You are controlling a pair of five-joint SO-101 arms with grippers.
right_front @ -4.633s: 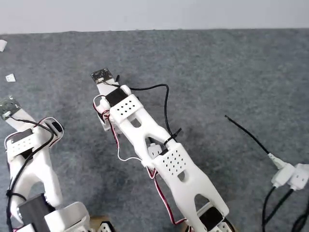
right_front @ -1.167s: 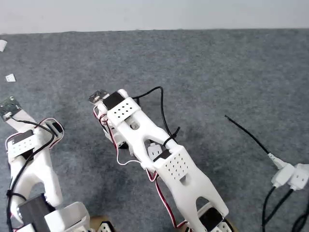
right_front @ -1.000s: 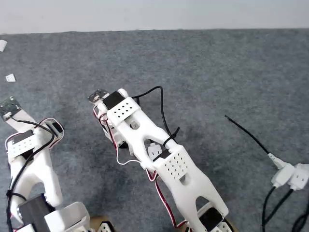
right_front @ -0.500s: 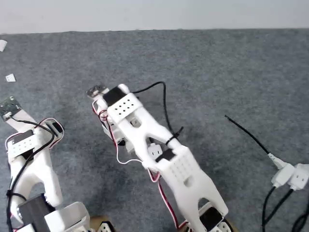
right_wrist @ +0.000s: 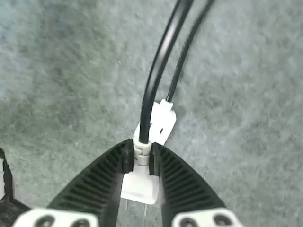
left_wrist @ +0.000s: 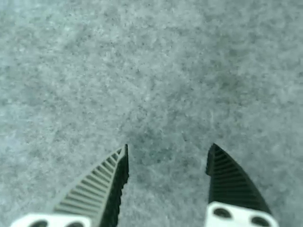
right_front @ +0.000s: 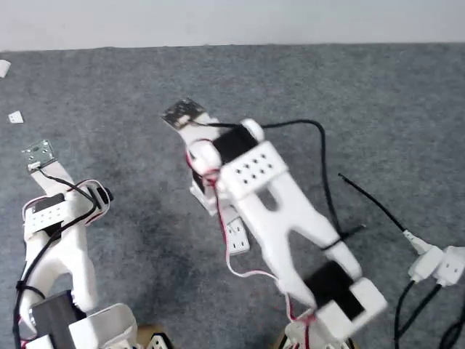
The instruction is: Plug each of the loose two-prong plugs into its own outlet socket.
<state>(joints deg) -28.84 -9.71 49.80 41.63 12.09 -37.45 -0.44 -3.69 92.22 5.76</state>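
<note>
My right gripper is shut on a white two-prong plug, held at the neck where its thick black cord leaves it. The prongs stick out away from the cord. Just beyond it a second small white plug piece with a thin black cord lies on the grey carpet. My left gripper is open over bare carpet, nothing between its fingers. In the high view the right arm stretches over the middle and the left arm stands at the left. Two white plug bodies with black cords lie at the right edge.
A white block with two slots lies on the carpet under the right arm. A thin black wire runs from mid-carpet to the plugs at the right. Small white scraps lie far left. The far carpet is open.
The right arm has swung to the right and turned at the wrist, its camera board now farther back. The left arm has shifted slightly to the right.
</note>
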